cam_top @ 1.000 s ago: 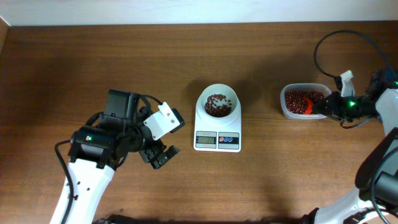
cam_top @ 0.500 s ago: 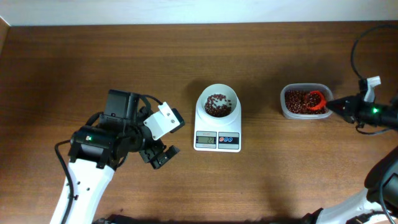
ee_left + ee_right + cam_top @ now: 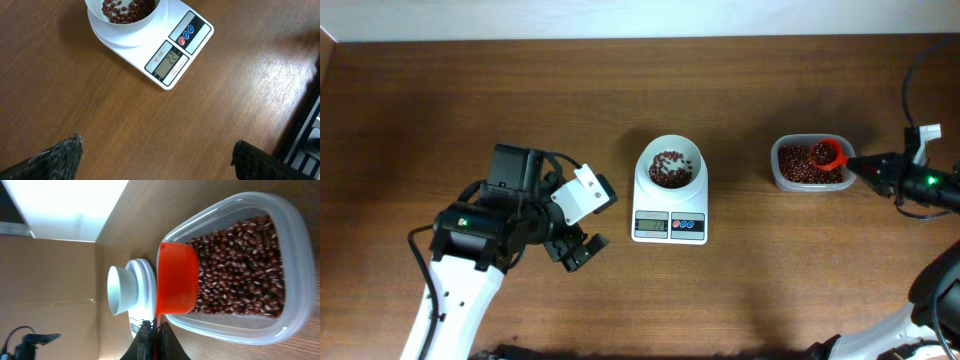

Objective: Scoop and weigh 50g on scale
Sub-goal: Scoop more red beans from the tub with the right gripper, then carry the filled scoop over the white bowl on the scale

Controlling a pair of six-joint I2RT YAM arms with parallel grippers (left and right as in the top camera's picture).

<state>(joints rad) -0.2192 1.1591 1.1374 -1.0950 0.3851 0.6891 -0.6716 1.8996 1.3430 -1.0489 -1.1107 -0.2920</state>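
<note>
at the middle of the surface (image 3: 740,290) stands the scale (image 3: 669,226), its white bowl (image 3: 645,158) holding red beans (image 3: 669,168). well to its right, a red scoop (image 3: 829,154) sits over a clear tub (image 3: 774,165) of beans, handle pinched by the right end effector (image 3: 860,167). left and nearer, the left end effector (image 3: 575,250) hangs spread wide, holding nothing.

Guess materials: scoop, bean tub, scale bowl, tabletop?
The scoop: orange-red plastic, smooth and slightly glossy, looks moulded.
The tub: clear plastic; the beans show through its wall.
The bowl: plain white, plastic or ceramic, cannot tell.
The table: brown wood grain, possibly laminate.
</note>
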